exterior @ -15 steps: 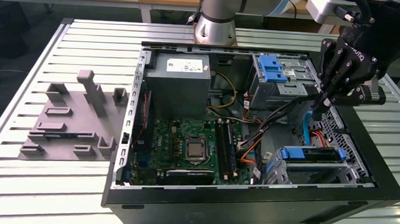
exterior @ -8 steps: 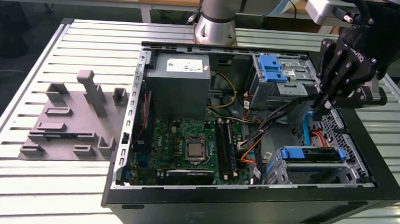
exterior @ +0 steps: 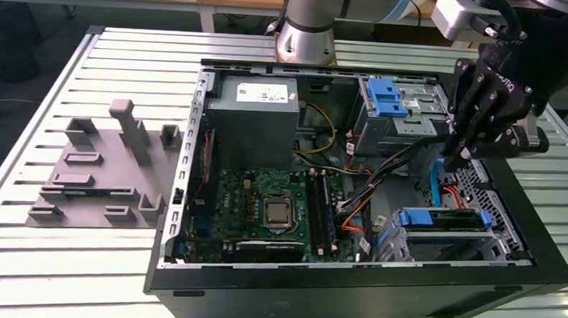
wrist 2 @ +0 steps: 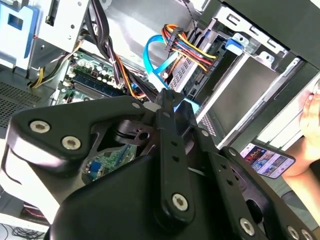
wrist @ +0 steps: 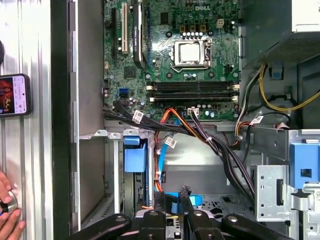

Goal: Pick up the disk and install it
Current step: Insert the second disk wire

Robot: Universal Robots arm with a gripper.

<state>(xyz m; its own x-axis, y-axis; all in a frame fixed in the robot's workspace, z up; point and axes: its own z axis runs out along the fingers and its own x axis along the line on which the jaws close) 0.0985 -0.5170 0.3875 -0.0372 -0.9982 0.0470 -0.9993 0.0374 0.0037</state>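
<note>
The disk (exterior: 444, 218), framed by its blue bracket, lies in the upper slot of the drive cage at the front right corner of the open computer case (exterior: 355, 284). In the first wrist view the disk (wrist: 136, 159) shows by the blue end of its bracket, inside the cage. My black gripper (exterior: 454, 158) hangs nearly straight down over the case, just behind the cage and above a light blue cable (exterior: 439, 184). A small blue piece (wrist: 178, 201) shows right at the gripper (wrist: 175, 207); I cannot tell whether it is held. In the second wrist view the gripper (wrist 2: 172, 97) points at the cable bundle.
Inside the case are a grey box with a white sticker (exterior: 252, 111), the motherboard (exterior: 272, 209), a metal bay with a blue latch (exterior: 394, 103) and loose cables (exterior: 359, 198). A grey fixture plate (exterior: 102, 165) lies on the slatted table. A phone (wrist: 14, 95) and a hand (wrist: 7, 217) are beside the case.
</note>
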